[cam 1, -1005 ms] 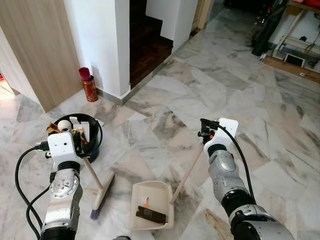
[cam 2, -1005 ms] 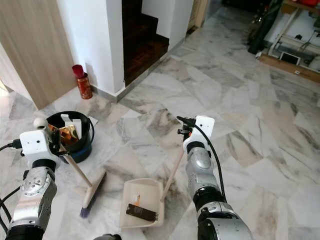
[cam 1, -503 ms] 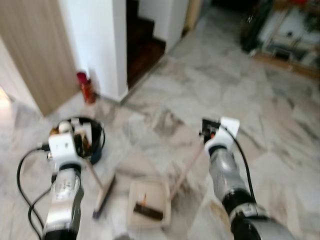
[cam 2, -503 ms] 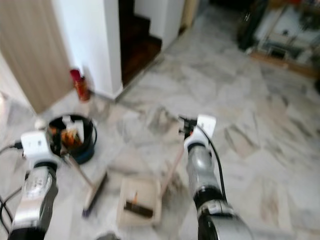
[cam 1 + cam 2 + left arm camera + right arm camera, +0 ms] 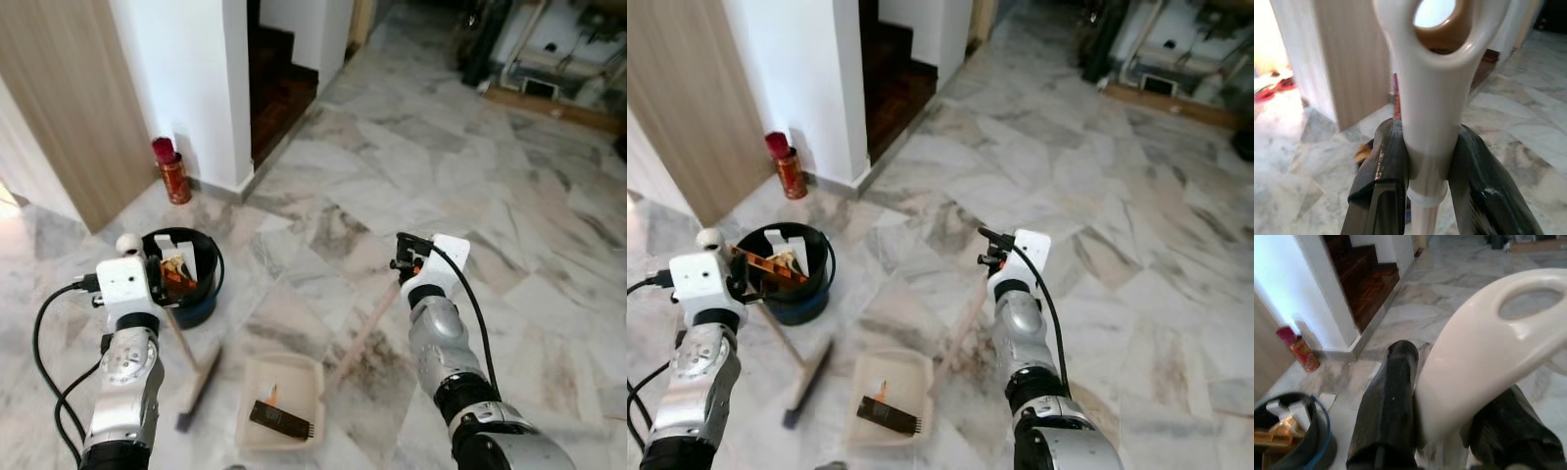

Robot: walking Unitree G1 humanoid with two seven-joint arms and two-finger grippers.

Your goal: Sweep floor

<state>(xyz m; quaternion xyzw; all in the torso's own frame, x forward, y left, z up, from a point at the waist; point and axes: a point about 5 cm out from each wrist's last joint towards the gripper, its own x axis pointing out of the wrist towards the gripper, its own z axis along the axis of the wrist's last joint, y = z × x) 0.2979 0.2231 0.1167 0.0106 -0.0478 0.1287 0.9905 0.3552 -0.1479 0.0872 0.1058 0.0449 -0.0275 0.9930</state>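
My left gripper (image 5: 1422, 166) is shut on the cream top of the broom handle (image 5: 1432, 112). The broom (image 5: 189, 364) slants down to its brush head (image 5: 199, 389) on the marble floor, left of the dustpan. My right gripper (image 5: 1449, 431) is shut on the cream handle of the dustpan (image 5: 1484, 347). The beige dustpan (image 5: 284, 399) lies on the floor in front of me, with a dark comb-like piece (image 5: 280, 419) and a small orange scrap (image 5: 271, 395) in it. Its long handle (image 5: 370, 328) rises to my right wrist.
A black bin (image 5: 184, 274) holding rubbish stands by my left arm. A red canister (image 5: 172, 170) stands against the white wall (image 5: 186, 78). Dark wooden stairs (image 5: 279, 83) rise behind. Shelving and clutter (image 5: 549, 59) line the far right. Open marble floor stretches ahead.
The camera has shifted and the view steadied after a blur. The bin now sits nearer the middle. Both grippers keep their hold on the handles.
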